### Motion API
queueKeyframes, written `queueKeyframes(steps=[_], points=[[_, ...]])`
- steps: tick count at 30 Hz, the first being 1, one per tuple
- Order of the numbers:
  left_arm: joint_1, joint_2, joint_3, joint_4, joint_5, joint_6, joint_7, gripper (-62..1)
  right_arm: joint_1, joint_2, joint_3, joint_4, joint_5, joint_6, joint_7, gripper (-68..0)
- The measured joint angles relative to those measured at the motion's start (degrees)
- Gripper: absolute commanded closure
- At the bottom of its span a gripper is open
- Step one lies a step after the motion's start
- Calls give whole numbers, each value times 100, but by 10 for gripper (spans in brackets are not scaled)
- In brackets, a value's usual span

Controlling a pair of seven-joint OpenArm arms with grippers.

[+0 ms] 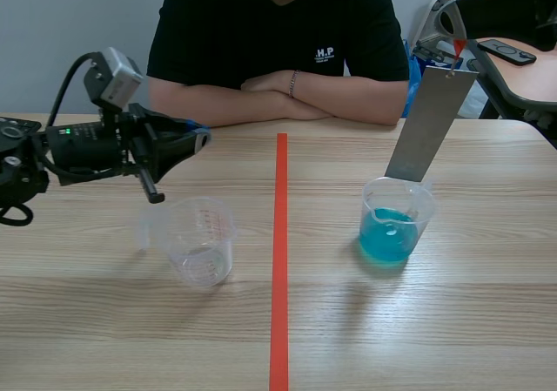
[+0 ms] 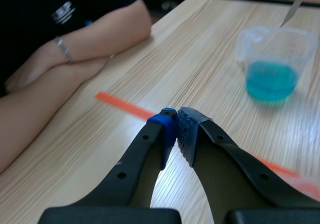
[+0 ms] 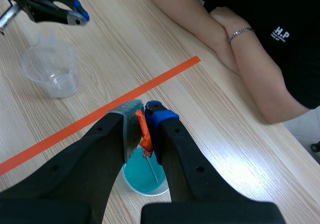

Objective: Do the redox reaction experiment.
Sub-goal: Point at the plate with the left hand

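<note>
Scene view: right gripper (image 1: 452, 53) is clamping a tag at the top end of a flat grey metal strip (image 1: 431, 125). The strip is hanging tilted, its lower end at the mouth of the cup of blue liquid (image 1: 396, 225) (whether it is touching the liquid, I cannot tell). Right wrist view is showing the fingers pinching an orange-red tag (image 3: 145, 134) at the strip's top edge. Meanwhile left gripper (image 1: 193, 138) is hovering above the empty clear cup (image 1: 202, 243), pads meeting on nothing. A person's folded arms (image 1: 287, 95) are resting at the far side of the table (image 1: 487, 321).

Judging: strip is looking thin, stiff, light and smooth, so it is liable to swivel in a narrow pinch. The top end is the place for holding, keeping the fingers dry. Cups are looking like light plastic, and nudging a rim is risking a spill.
</note>
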Motion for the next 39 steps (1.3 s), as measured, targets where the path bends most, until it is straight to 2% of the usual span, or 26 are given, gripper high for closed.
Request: queueKeyframes(steps=[7, 16, 36, 39], points=[[-295, 654, 450, -7, 0, 0, 258, -40, 0, 0, 0, 0, 0, 0, 0, -15], [-369, 1335, 522, -144, 7, 0, 433, -40, 0, 0, 0, 0, 0, 0, 0, -15], [-367, 2013, 549, -155, 24, 0, 662, -40, 0, 0, 0, 0, 0, 0, 0, -15], [-367, 2094, 549, -155, 129, 0, 669, -40, 0, 0, 0, 0, 0, 0, 0, -15]])
